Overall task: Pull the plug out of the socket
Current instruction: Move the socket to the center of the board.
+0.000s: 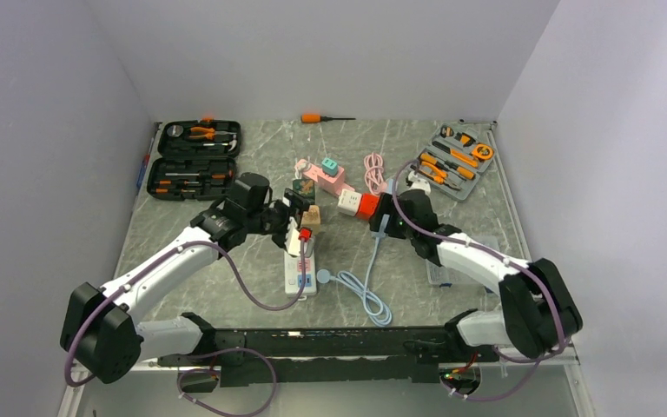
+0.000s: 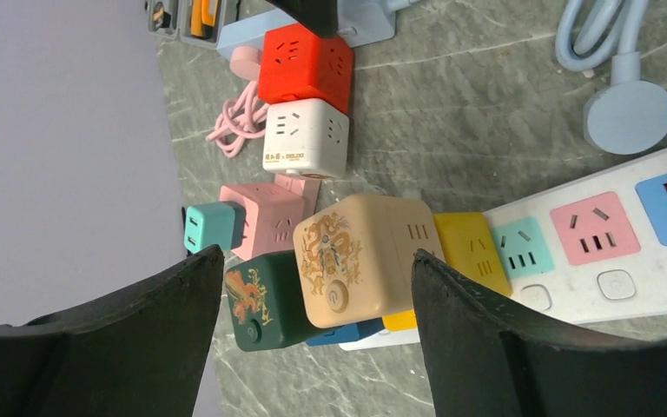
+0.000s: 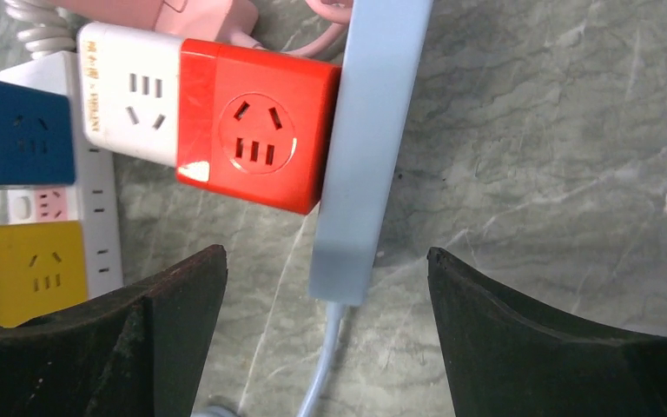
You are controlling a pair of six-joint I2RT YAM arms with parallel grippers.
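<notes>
A white power strip (image 2: 591, 252) carries a yellow cube plug (image 2: 473, 252), a beige dragon-print cube plug (image 2: 365, 261) and a dark green cube plug (image 2: 260, 300). My left gripper (image 2: 317, 254) is open, its jaws to either side of the beige and green cubes and touching neither; in the top view it (image 1: 298, 221) hovers over the strip's far end (image 1: 300, 274). My right gripper (image 3: 326, 253) is open over the end of a light blue power strip (image 3: 369, 148). A red cube (image 3: 256, 135) is plugged into that strip's side, with a white cube (image 3: 130, 95) joined to it.
A pink cube socket (image 2: 265, 213) with a teal plug (image 2: 213, 228) and a pink cable (image 1: 373, 169) lie behind. A blue round plug (image 2: 630, 113) and its cable (image 1: 365, 291) lie near the strip. Tool cases sit at the back left (image 1: 195, 158) and back right (image 1: 453, 159).
</notes>
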